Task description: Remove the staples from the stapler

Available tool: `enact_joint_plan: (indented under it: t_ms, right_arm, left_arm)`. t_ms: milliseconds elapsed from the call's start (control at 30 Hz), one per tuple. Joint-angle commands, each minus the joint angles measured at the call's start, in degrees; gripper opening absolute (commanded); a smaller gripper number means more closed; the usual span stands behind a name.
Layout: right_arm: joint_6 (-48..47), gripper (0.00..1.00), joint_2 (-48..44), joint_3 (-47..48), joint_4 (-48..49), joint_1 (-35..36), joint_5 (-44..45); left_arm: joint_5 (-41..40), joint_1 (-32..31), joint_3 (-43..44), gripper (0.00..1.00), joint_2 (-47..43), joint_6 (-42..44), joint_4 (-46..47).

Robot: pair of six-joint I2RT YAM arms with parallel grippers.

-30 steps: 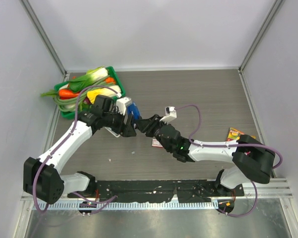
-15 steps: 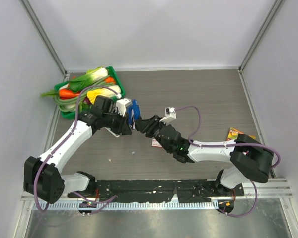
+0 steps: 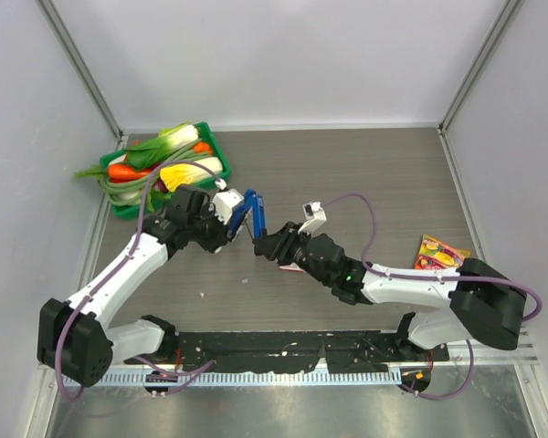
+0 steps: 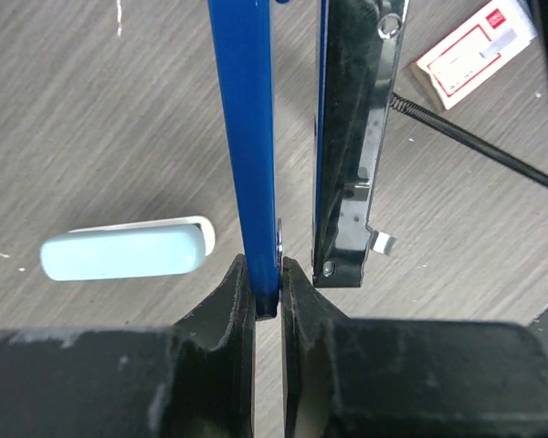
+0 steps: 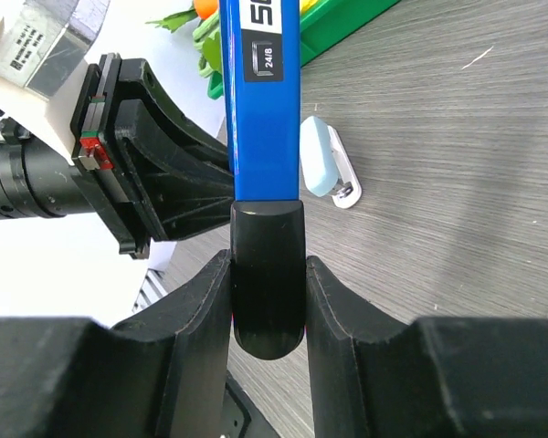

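Left claw now tight on stapler

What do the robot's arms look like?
The left arm and right arm are white tubes with chunky black joints. A thin purple cable loops along each. The left end effector and right end effector are matte black with two thick prongs.
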Motion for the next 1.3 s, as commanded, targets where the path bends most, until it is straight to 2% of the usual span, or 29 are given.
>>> enact_joint_plan:
  t_ms: [0, 167, 300, 633, 1100, 1267]
  right_arm:
    - [-5.7, 0.01, -5.0, 0.0, -4.2, -1.8, -0.2]
    - [-13.6, 0.01, -9.0, 1.8, -13.6, -4.7, -4.2]
    - [-16.4, 0.01, -13.0, 1.7, -18.5, -10.1, -8.4]
    - [-19.7, 0.01, -18.0, 1.4, -25.8, -16.4, -12.4]
    - [-23.9, 0.01, -20.8, 1.8, -27.6, -19.3, -13.0]
    - [-33.4, 0.01, -23.9, 2.1, -28.2, -19.2, -11.7]
  left_arm:
    - [-8.3, -1.6, -0.9, 0.00, -2.1, 7.5, 5.2]
    - [-16.2, -4.6, -3.8, 0.00, -1.8, 13.9, 9.3]
    - [-22.4, -6.8, -5.3, 0.00, -0.2, 18.4, 11.8]
    - [-28.2, -9.6, -7.6, 0.00, 2.2, 23.3, 18.6]
    - [-36.9, -13.3, -12.0, 0.00, 4.0, 33.2, 27.3]
    - [-43.4, -17.4, -16.6, 0.00, 5.6, 41.8, 40.2]
